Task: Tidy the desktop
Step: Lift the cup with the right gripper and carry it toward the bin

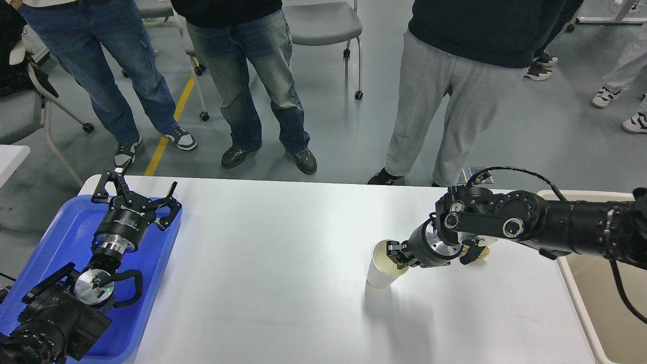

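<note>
No legible text, label, brand, number or sign. The left gripper (135, 192), at the near left, carries a small pale marking on its black body, too small and blurred to read. Nothing else shows lettering.

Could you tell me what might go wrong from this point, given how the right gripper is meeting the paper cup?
1. The right gripper meets the white paper cup at its rim; squeezing could crush the thin wall or tip the cup onto the desktop.
2. The beige bin lies under the right arm, so carrying the cup there could clip its rim.
3. The left gripper hangs open over the blue tray; dropping could strike it.
</note>
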